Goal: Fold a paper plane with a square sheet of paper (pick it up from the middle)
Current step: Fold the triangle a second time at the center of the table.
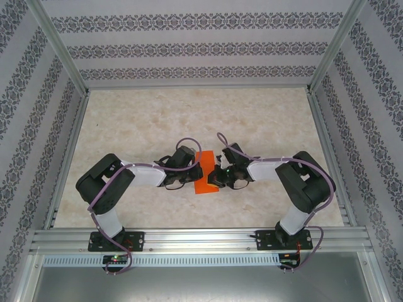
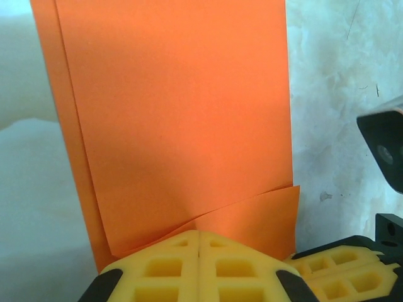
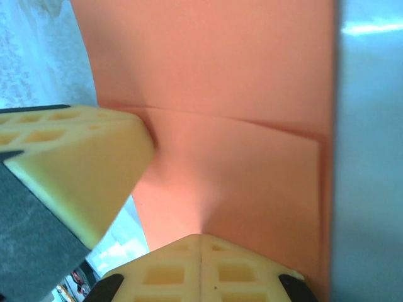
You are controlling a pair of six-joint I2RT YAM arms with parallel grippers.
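The square sheet of paper [image 1: 206, 178], bright orange and lying doubled into a narrow strip, sits at the middle of the worktop [image 1: 189, 113], between the two arms. The left gripper [image 1: 192, 173] meets it from the left and the right gripper [image 1: 219, 175] from the right. On the left wrist view the left gripper [image 2: 199, 236] has its fingers closed flat together at the near edge of the paper [image 2: 182, 113], where the upper layer sits skewed over the lower one and curls up at one corner. On the right wrist view the right gripper [image 3: 201, 239] is likewise closed, and a pucker in the paper [image 3: 220, 75] runs straight into its tips, so it looks pinched there. The step appears to be setting a lengthwise fold. Doing it well likely means squaring the two offset edges first, then pressing along the crease with gentle, even force, since paper this thin tears or wrinkles easily. Whether the left fingers grip a layer or merely press on it is hidden beneath them. It is also hard to tell whether the strip lies flat or is partly lifted, and its far end is cut off in both wrist views.
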